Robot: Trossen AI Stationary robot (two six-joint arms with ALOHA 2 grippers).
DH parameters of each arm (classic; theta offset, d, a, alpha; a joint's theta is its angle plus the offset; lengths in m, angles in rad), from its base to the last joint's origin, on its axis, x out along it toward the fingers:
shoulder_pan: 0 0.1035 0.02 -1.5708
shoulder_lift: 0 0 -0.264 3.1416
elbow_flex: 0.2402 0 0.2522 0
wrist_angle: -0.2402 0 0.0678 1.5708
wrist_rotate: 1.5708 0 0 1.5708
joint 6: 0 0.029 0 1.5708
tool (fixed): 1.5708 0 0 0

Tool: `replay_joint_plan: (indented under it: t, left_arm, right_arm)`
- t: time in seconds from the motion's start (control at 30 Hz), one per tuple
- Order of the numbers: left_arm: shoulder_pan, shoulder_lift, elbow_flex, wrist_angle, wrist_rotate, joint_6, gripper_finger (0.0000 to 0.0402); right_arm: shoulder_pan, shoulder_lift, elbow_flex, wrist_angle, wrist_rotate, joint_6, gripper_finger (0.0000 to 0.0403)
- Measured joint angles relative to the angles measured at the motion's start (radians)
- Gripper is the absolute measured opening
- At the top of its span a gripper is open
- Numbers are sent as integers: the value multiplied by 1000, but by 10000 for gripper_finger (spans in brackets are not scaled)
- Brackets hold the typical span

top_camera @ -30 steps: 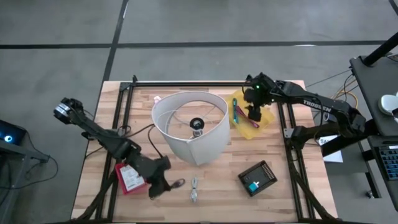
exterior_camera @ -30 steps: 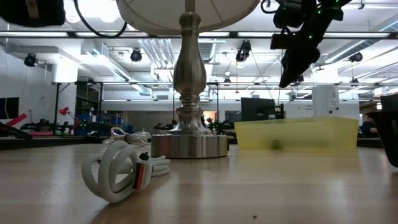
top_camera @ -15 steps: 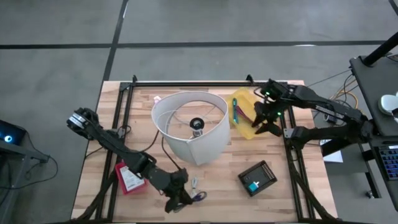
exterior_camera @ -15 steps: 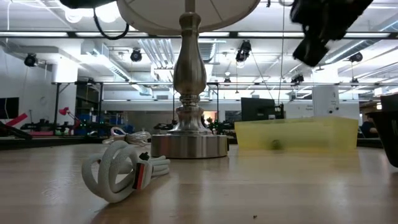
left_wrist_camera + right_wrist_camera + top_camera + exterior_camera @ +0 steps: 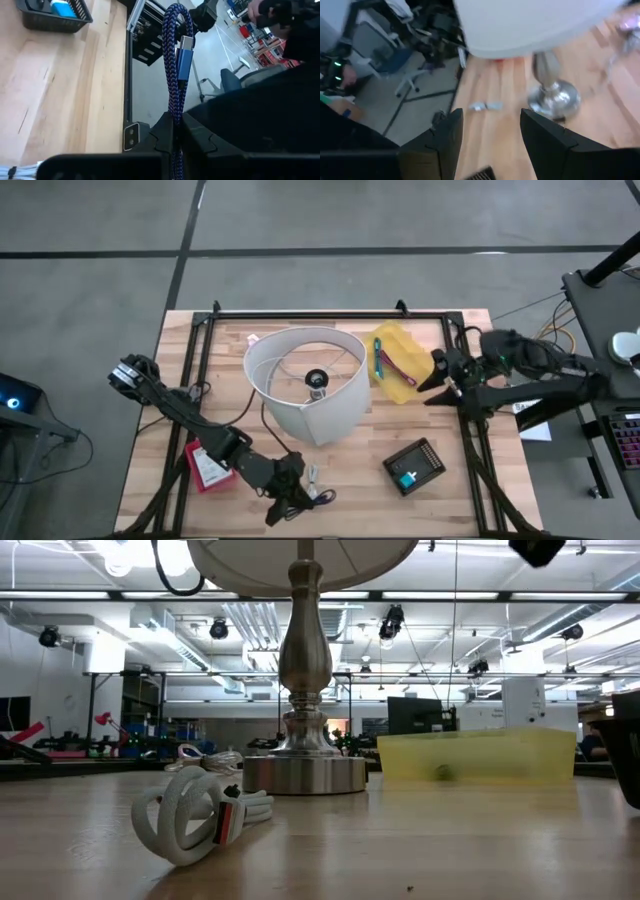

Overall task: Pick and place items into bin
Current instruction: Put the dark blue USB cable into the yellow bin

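Gripping a braided purple cable point(image 5: 176, 75), the left gripper point(image 5: 290, 498) is hovering near the table's point(image 5: 350, 475) 6 o'clock edge; the right gripper point(image 5: 440, 375), fingers spread and empty, is sitting at 3 o'clock of the yellow bin point(image 5: 400, 365).

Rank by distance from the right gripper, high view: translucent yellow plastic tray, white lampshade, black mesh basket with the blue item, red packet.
From the right gripper, open at the table's right edge:
1. Translucent yellow plastic tray, just beside it, toward centre.
2. Black mesh basket, near-right corner.
3. White lampshade, table centre.
4. Red packet, far left, by the left arm.
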Motion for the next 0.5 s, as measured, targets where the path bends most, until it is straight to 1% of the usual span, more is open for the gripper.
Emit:
replay_joint_plan:
  t: [0.07, 0.17, 0.23, 0.3, 0.43, 0.5]
  left_arm:
    - [0, 2, -1, 3, -10, 8, 2]
    - [0, 3, -6, -4, -39, 34, 2]
    - [0, 4, -6, -3, -58, 51, 2]
    - [0, 3, -6, -1, -78, 52, 2]
    - [0, 3, -8, -2, -109, 61, 2]
    - [0, 3, -8, -2, -114, 72, 2]
  right_arm:
    - [117, 3, -4, 47, 112, 30, 184]
    - [281, 42, -8, 74, 281, 36, 184]
    - [371, 82, -8, 82, 366, 46, 184]
    - [444, 130, -9, 117, 419, 63, 184]
    - [560, 233, -9, 245, 468, 95, 184]
    - [606, 290, -9, 299, 509, 115, 183]
